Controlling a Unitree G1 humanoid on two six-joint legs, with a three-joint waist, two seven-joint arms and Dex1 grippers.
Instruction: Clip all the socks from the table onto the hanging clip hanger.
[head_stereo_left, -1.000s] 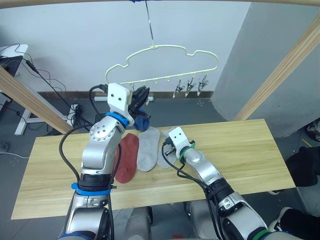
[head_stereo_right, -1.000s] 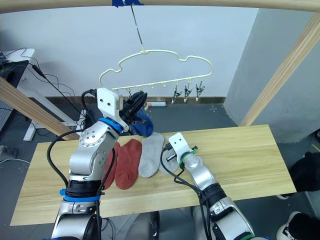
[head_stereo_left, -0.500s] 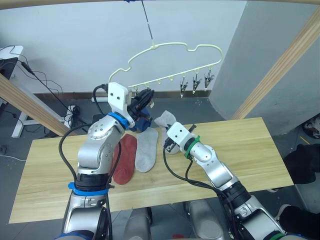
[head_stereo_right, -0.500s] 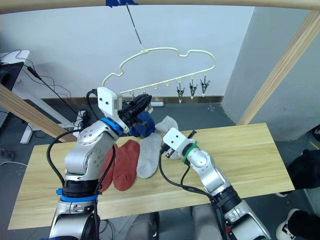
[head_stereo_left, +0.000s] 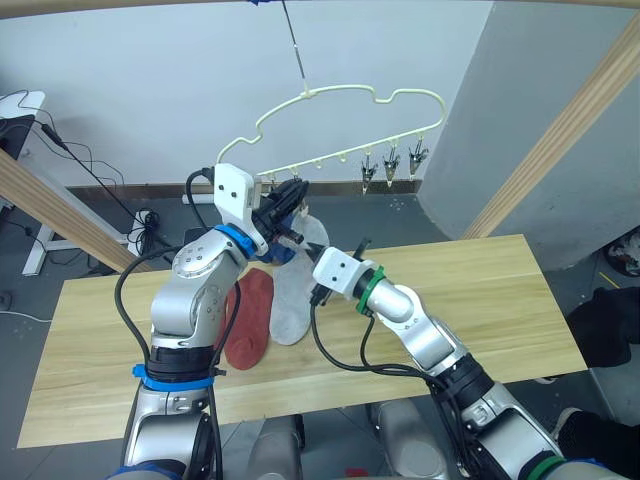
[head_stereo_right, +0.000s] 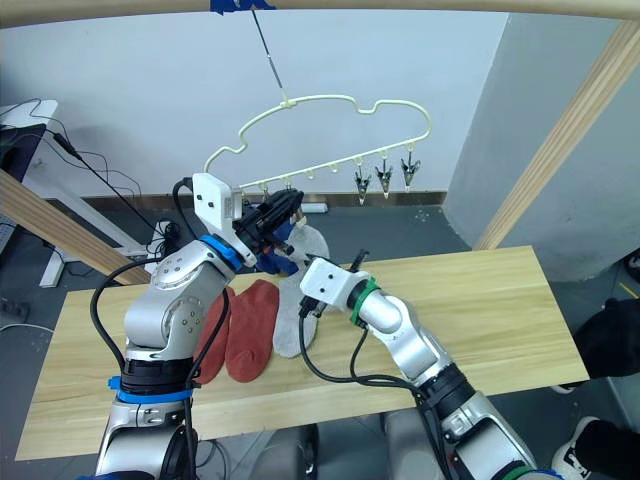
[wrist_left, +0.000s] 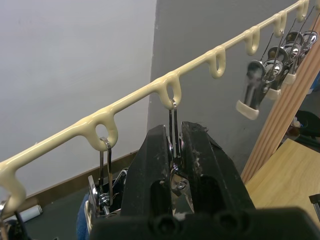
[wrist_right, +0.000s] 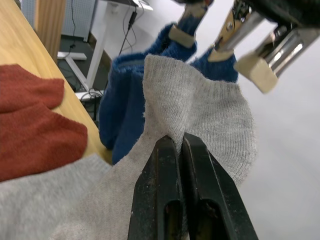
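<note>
Table (head_stereo_left: 480, 300) | right pincer (wrist_right: 176, 150) clamps grey sock (wrist_right: 200, 107), cuff up | left pincer (wrist_left: 172, 145) squeezes clip (wrist_left: 173, 150)

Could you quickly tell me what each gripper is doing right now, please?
Left gripper: shut on a metal clip of the hanger.
Right gripper: shut on a grey sock, lifted toward the clips.
</note>
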